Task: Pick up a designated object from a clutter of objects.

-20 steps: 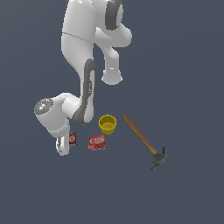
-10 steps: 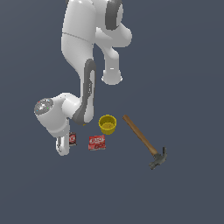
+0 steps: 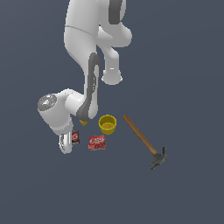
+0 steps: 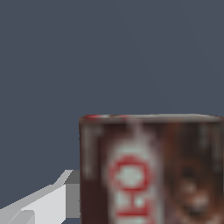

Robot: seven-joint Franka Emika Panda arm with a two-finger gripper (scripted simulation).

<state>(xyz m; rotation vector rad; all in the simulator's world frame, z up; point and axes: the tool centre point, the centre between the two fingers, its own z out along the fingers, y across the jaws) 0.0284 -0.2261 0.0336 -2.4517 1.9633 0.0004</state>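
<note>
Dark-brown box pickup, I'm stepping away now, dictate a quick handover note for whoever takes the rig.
Gripper: low at the dark-brown box, one finger beside it in the wrist view; open or shut can't be told.
Other things: red flat box and yellow cup lie to the exterior view's right of it, hammer farther right.
Done: arm is at the box.
Left: confirm the grasp and lift.

Dark-brown box [image 3: 75, 137] tucked against the arm's tool [image 3: 66, 142] — red box [image 3: 96, 142] just beside, yellow cup [image 3: 107, 124] near, hammer [image 3: 145, 141] lying well apart on the worktop [image 3: 183, 87].
</note>
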